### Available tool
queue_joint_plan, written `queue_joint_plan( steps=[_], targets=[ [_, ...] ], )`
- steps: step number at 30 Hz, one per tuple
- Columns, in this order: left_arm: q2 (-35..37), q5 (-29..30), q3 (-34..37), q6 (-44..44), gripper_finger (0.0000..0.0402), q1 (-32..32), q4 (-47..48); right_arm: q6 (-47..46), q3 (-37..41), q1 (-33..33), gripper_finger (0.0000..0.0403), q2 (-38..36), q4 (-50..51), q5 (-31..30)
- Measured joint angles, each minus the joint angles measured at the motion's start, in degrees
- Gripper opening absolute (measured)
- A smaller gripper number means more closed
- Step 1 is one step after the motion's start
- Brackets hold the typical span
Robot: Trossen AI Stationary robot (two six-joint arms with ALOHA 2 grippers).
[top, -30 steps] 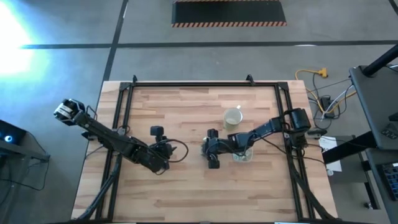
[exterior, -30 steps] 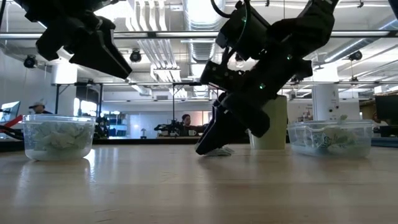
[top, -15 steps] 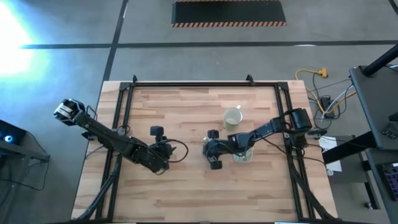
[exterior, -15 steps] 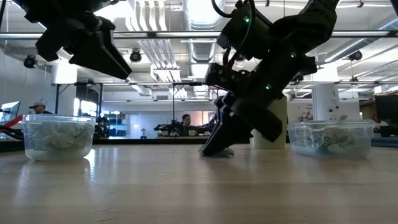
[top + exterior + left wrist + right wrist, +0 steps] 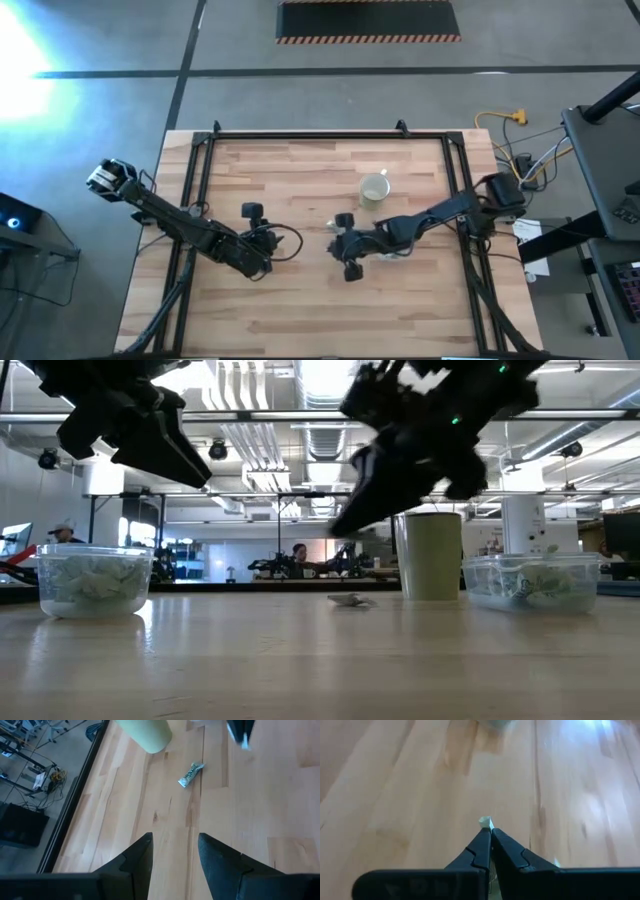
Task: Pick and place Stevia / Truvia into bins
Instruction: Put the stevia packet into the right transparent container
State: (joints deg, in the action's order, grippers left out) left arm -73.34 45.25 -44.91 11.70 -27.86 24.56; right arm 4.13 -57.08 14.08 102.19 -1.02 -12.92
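Note:
My right gripper [image 5: 334, 243] hangs above the table's middle, shut on a small pale packet [image 5: 486, 822]. It also shows in the low view [image 5: 342, 528] and, far off, in the left wrist view [image 5: 240, 730]. Another green-and-white packet [image 5: 191, 773] lies flat on the wood near the mug; it also shows in the low view [image 5: 352, 600]. My left gripper [image 5: 175, 847] is open and empty, raised left of centre [image 5: 268, 247]. A round clear tub [image 5: 93, 580] and a rounded-rectangular tub [image 5: 530, 580] both stand on the table and hold packets. My right gripper pinches the packet between its two shut fingertips. Only a pale corner [image 5: 486, 822] sticks out past the tips. The fingers slant down toward the table's left. The packet is lifted clear of the table.
A pale cream mug [image 5: 374, 189] stands behind the right gripper and also shows in the low view [image 5: 430, 555]. A black frame [image 5: 300, 135] runs along the table's edges. People show in the room behind [image 5: 298, 555]. Bare wood lies toward the near edge.
My right gripper has risen from the table top with the packet in its shut fingers and drawn a little toward the near-right. One packet has stayed on the wood where the gripper was.

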Motion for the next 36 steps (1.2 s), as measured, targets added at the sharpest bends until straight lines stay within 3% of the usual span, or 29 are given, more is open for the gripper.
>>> queue_joint_plan(
  steps=[8, 15, 22, 36],
  targets=[
    [0.0, -0.02, 0.0, 0.0, 0.0141, -0.02, -0.02, -15.93, 0.09, 4.53, 0.0009, -9.61, 22.26, -3.96],
    [0.0, -0.02, 0.0, 0.02, 0.0141, -0.02, -0.05, -28.09, 0.2, 9.73, 0.0009, -13.37, 36.41, -18.73],
    [0.0, -0.03, 0.02, 0.07, 0.0141, -0.02, -0.06, -39.57, 0.93, 10.15, 0.0009, -13.49, 47.35, -19.22],
    [0.0, -0.04, 0.02, 0.15, 0.0141, -0.02, -0.07, -47.58, 5.02, 10.04, 0.0013, -13.49, 48.77, -18.77]
  ],
)
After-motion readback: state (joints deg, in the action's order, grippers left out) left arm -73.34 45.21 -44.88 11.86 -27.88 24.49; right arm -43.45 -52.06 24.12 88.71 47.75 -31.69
